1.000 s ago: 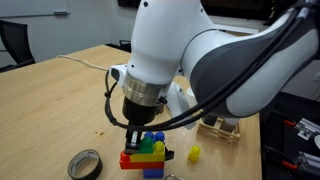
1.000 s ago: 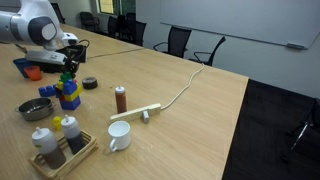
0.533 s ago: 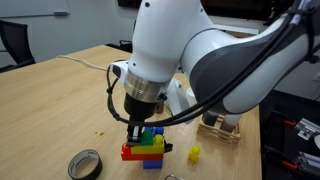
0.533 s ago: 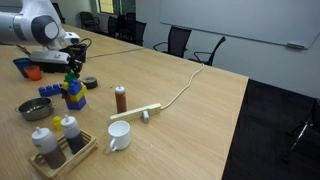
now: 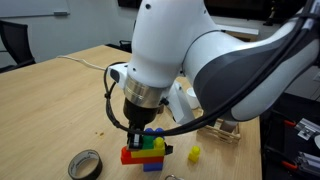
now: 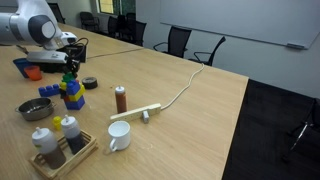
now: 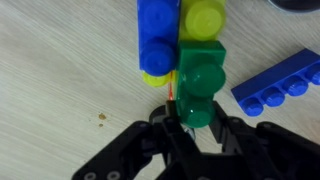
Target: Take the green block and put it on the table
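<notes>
Only at the grasp stage, by the look of it. Can see the green block perched on the brick stack, hard beside a yellow brick and a blue brick, not yet down on the bare tabletop. Can make out the fingers closed in on its near end, one on each side, seemingly pinching it. Remains to pull it off the stack, carry it clear, set it on the wood and let go.
</notes>
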Robot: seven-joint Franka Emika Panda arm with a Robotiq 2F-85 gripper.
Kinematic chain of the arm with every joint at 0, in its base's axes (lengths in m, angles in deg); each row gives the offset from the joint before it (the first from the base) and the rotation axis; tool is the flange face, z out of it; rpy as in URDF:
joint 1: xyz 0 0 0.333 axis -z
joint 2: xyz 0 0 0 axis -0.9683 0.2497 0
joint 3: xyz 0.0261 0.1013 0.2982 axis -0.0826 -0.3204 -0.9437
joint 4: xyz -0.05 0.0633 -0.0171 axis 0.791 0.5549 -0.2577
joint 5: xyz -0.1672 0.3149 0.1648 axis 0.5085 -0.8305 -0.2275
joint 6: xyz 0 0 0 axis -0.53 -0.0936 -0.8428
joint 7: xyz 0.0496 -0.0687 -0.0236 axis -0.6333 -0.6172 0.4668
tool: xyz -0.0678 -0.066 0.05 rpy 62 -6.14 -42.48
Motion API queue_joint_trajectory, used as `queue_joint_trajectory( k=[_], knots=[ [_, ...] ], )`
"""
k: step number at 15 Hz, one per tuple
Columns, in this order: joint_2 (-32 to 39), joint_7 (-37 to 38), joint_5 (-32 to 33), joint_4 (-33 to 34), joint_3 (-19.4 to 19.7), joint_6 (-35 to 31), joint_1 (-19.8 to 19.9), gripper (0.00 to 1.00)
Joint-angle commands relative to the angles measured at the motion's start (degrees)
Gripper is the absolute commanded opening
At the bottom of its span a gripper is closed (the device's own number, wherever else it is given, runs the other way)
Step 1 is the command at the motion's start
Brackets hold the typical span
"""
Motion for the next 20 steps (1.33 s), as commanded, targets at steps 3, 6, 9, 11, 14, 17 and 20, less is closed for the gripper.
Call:
queue_joint_trajectory(
  k=[3, 6, 9, 11, 14, 17, 20],
  knots=[
    [-0.85, -2.18, 2.25, 0.51, 0.55, 5.15, -0.58, 0.10],
    [-0.37, -5.85, 1.93, 0.98, -0.65, 5.61, 0.46, 0.10],
    [-0.38, -9.75, 0.71, 0.40, -2.22, 2.99, 1.93, 0.10],
    [-0.49, -12.11, 0.15, 0.12, -3.20, 2.10, 2.99, 0.10],
    [-0.11, -18.08, -3.09, -0.24, -6.71, 1.20, 6.44, 0.10],
    [1.30, -25.78, -9.70, 0.07, -11.27, 4.54, 11.16, 0.10],
    [1.98, -29.13, -13.03, 0.73, -12.31, 9.36, 13.35, 0.10]
  ],
)
